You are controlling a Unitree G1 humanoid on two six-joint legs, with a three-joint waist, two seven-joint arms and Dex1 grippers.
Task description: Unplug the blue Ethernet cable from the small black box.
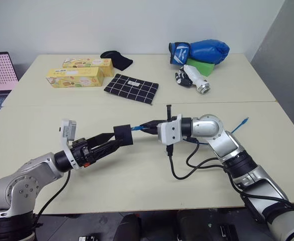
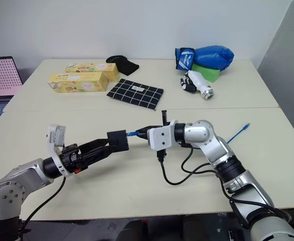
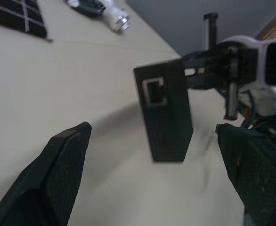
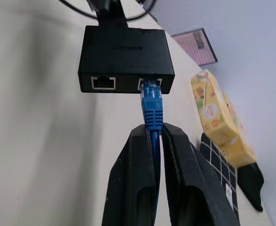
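Left gripper (image 1: 118, 142) is spread wide with the small black box (image 1: 122, 135) sitting between its fingers, held up off the worktop (image 1: 137, 175). Hard to say from these angles whether the pads are actually touching the box yet. It looks like a light, rigid plastic thing, smooth sides, so I'd squeeze the flat faces and keep off the port side. The blue Ethernet cable (image 4: 152, 106) is plugged into one port, and the right gripper (image 1: 153, 126) is pinched shut on the cord just behind the plug boot. Cord's thin and floppy, and probably slips under a pull, so grabbing the stiff boot would be safer. Latch tab may need pressing too
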